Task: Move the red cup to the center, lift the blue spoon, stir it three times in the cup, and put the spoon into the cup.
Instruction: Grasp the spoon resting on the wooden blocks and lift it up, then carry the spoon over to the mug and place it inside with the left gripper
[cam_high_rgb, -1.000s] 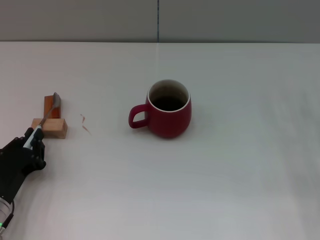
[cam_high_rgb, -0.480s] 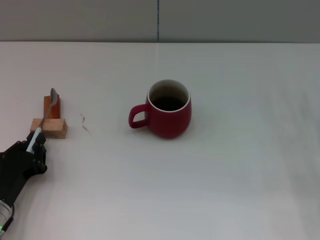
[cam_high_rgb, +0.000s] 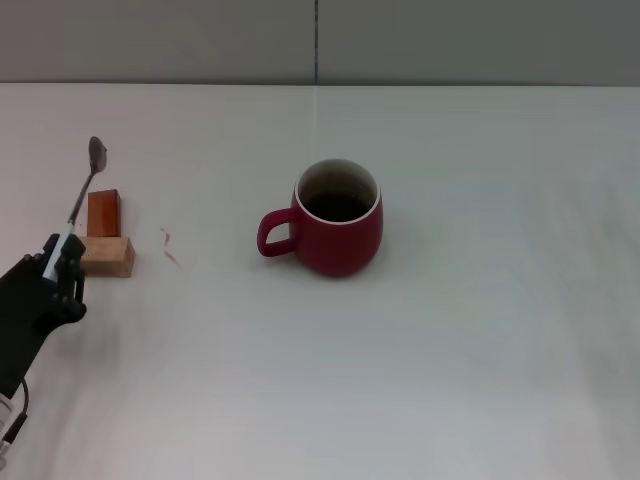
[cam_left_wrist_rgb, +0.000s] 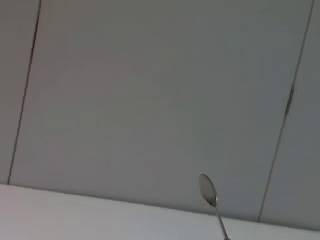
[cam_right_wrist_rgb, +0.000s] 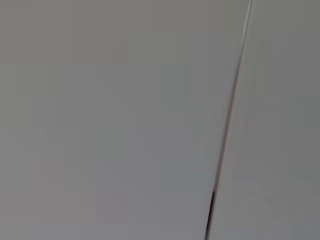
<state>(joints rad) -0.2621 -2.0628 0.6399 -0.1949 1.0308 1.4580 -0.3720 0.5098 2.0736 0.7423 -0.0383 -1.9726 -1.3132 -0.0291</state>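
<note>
Pinching the blue spoon (cam_high_rgb: 82, 195) by its handle, well left of the red cup (cam_high_rgb: 338, 217), the left gripper (cam_high_rgb: 62, 265) carries something light, stiff and likely slippery.

Dark red cup (cam_high_rgb: 340, 222) w/ pale rim, grey-stemmed blue spoon (cam_high_rgb: 84, 192), black left tool (cam_high_rgb: 58, 272).

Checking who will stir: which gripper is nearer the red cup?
Left. The left gripper holds the blue spoon at the table's left edge, well left of the red cup. The right gripper is not in view.
</note>
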